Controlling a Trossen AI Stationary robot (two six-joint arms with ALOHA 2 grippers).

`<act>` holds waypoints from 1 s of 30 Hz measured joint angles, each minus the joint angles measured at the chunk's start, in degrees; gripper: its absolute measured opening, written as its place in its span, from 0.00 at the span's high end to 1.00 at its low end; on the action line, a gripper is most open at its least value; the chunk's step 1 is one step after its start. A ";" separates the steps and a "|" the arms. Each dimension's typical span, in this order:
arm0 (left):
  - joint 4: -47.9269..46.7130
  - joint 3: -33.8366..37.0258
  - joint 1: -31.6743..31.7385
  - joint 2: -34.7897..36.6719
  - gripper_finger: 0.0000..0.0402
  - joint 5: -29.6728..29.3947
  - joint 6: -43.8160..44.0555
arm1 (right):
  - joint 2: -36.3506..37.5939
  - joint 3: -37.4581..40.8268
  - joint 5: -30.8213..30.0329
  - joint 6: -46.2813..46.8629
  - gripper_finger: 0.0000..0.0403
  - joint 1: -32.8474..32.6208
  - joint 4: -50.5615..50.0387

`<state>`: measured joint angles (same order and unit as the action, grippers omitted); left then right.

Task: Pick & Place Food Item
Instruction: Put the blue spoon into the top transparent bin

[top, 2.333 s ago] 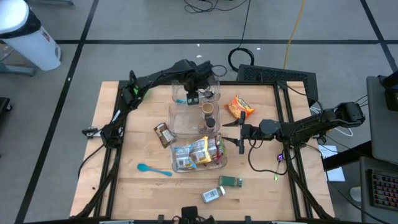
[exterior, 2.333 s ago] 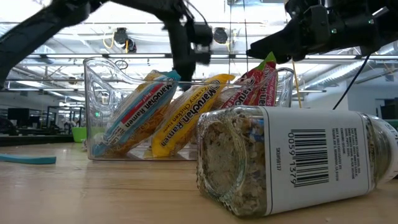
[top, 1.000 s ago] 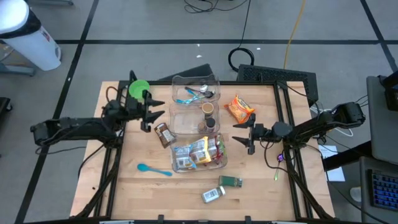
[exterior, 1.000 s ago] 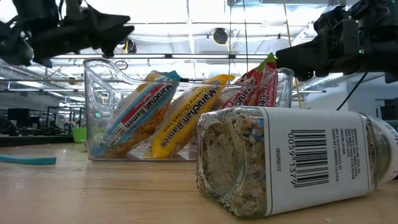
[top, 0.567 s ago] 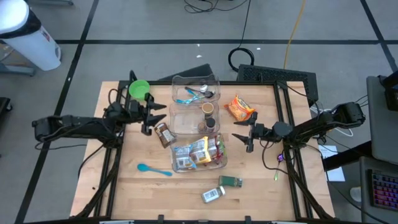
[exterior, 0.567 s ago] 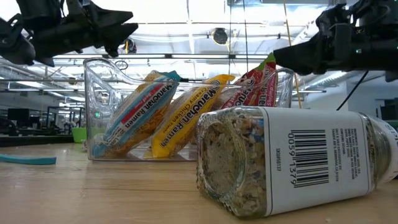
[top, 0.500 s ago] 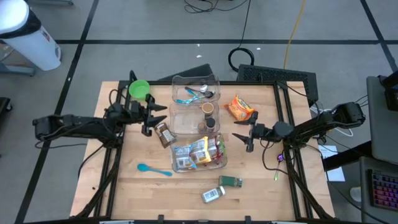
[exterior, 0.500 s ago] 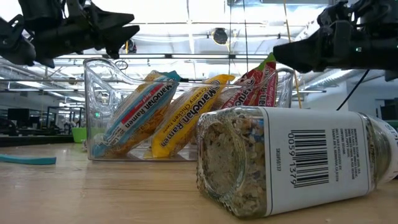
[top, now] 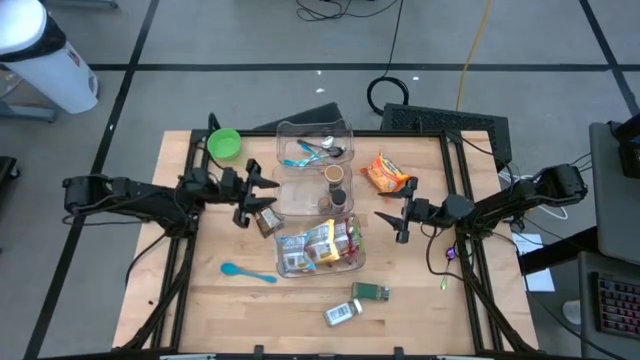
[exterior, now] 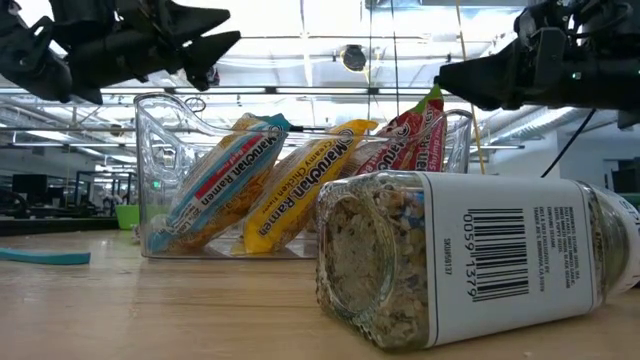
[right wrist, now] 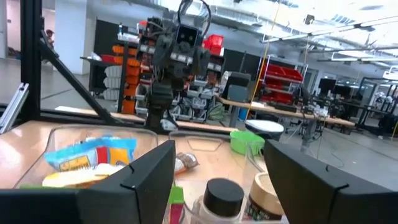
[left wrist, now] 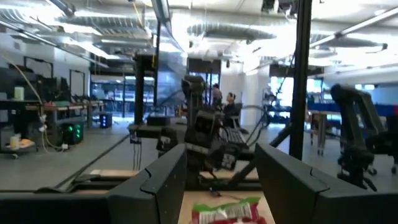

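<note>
Both grippers hang open above the table and hold nothing. My left gripper (top: pixel 267 194) (exterior: pixel 222 52) points toward the table's right. It stands over the far end of a brown packet (top: pixel 265 217) that lies flat beside the middle clear bin (top: pixel 300 200). My right gripper (top: pixel 390 226) (exterior: pixel 450 80) points toward the table's left, just right of the middle clear bin; ramen packets (exterior: pixel 250 175) (right wrist: pixel 87 162) lean in the near one. An orange snack bag (top: pixel 385 172) lies flat at the back right.
The far bin (top: pixel 345 130) holds utensils, and the middle bin holds two jars (top: pixel 335 185) (right wrist: pixel 224 196). A green bowl (top: pixel 223 144) stands at the far left and a blue spoon (top: pixel 247 272) lies near left. Two jars (top: pixel 372 292) (exterior: pixel 470 260) lie near the front edge.
My left gripper has gone toward the table's left and a little toward its near edge, ending over the brown packet beside the middle bin. My right gripper has stayed in place and rolled slightly at the wrist. Both remain open, and no object has moved.
</note>
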<state>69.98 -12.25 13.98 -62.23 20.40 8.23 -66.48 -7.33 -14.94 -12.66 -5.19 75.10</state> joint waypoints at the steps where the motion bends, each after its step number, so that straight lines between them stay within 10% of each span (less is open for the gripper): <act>1: -0.05 -0.31 -0.35 -0.83 0.51 -0.23 -0.57 | 0.00 0.00 0.05 -0.03 0.41 0.00 0.25; 10: -17.63 -5.27 -1.75 -2.93 0.51 -11.81 -5.41 | -0.02 -0.02 0.13 -0.05 0.41 0.00 -1.14; 25: -36.50 -14.69 -6.05 -3.18 0.51 -14.66 -9.76 | 0.23 -0.78 -0.01 -0.53 0.41 -0.24 -6.40; 30: -36.48 -14.69 -6.34 -3.18 0.51 -15.08 -9.62 | 4.21 -8.56 -1.48 -0.47 0.41 -3.06 -28.94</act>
<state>33.50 -26.94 7.64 -65.41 5.32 -1.39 -62.27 -15.90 -16.42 -13.14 -8.25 46.16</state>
